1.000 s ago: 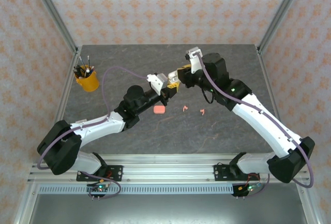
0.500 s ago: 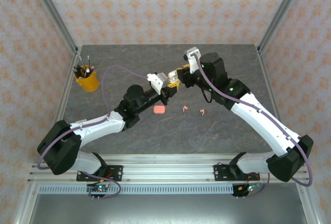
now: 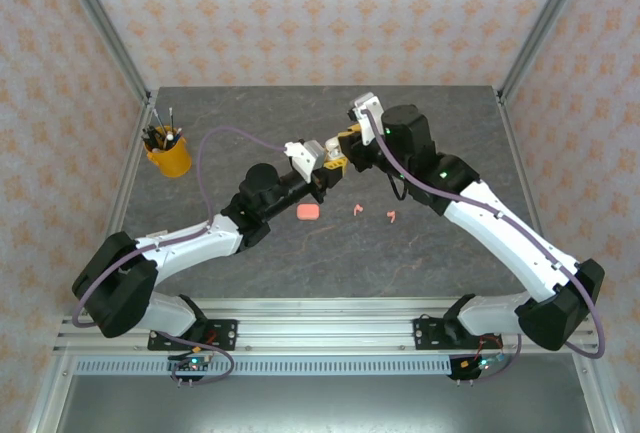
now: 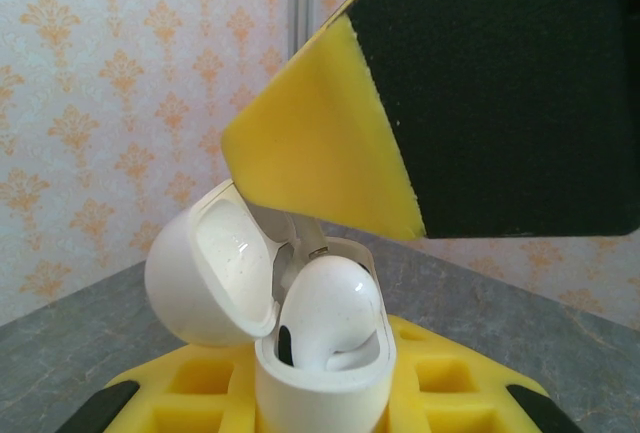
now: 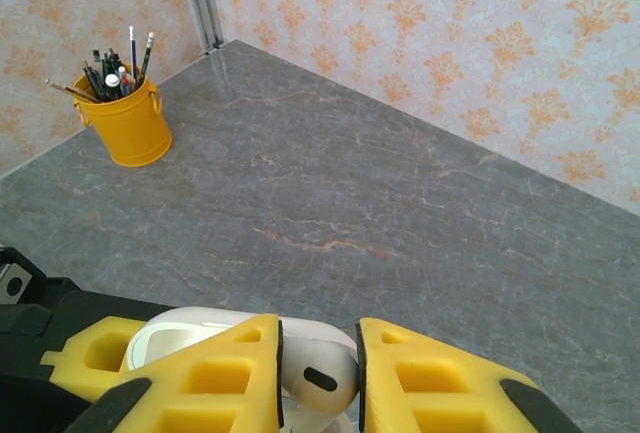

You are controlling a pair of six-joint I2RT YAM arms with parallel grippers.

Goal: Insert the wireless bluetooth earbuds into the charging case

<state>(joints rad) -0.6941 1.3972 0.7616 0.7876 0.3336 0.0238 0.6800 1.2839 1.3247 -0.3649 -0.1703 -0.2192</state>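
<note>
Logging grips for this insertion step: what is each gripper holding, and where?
Left gripper: white charging case, by its lower body, lid open. Right gripper: white earbud, by its rounded head.

**Glossy white pebble-shaped charging case [image 4: 320, 393] open, small white earbud [image 4: 330, 303] inside**

The case stands upright, its lid [image 4: 205, 273] swung back to the left. The earbud sits in its well, rounded head above the rim. On the grey table [image 3: 250, 133] lie two tiny coral-pink stemmed earbuds [image 3: 355, 210] [image 3: 391, 217], slightly apart, near a coral-pink case [image 3: 308, 212].
</note>
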